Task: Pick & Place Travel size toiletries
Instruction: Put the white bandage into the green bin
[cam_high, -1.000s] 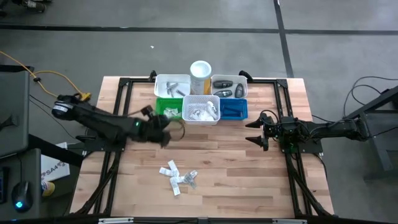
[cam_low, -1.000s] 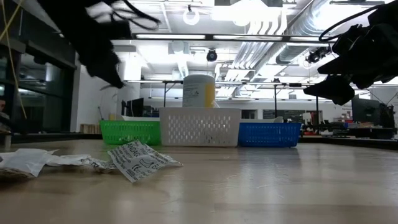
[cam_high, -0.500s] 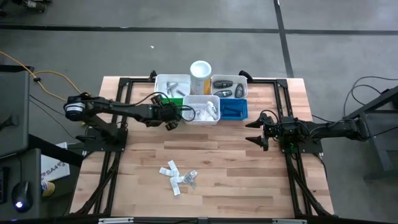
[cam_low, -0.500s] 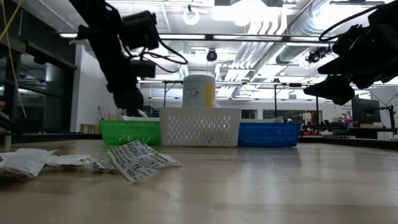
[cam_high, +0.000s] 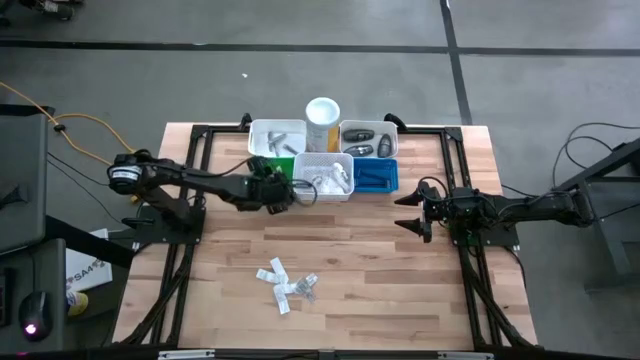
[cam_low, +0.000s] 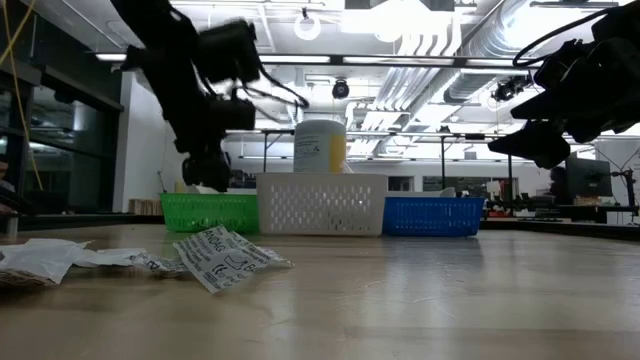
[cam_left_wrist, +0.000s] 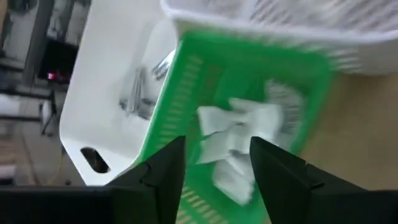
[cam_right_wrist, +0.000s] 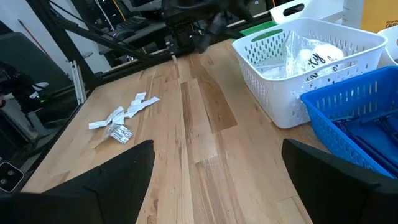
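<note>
Left arm (cam_high: 215, 183) hides most of the green bin (cam_high: 272, 172) from above.

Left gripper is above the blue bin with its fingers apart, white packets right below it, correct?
Not quite: the left gripper is above the green bin, not the blue one. The left wrist view shows its fingers apart and white packets lying in that green bin.

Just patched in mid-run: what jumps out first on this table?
The left gripper hangs over the green bin at the table's far side, fingers apart, white packets below them. A small heap of loose packets lies on the bare wood nearer the front. The right gripper waits open at the right.
</note>
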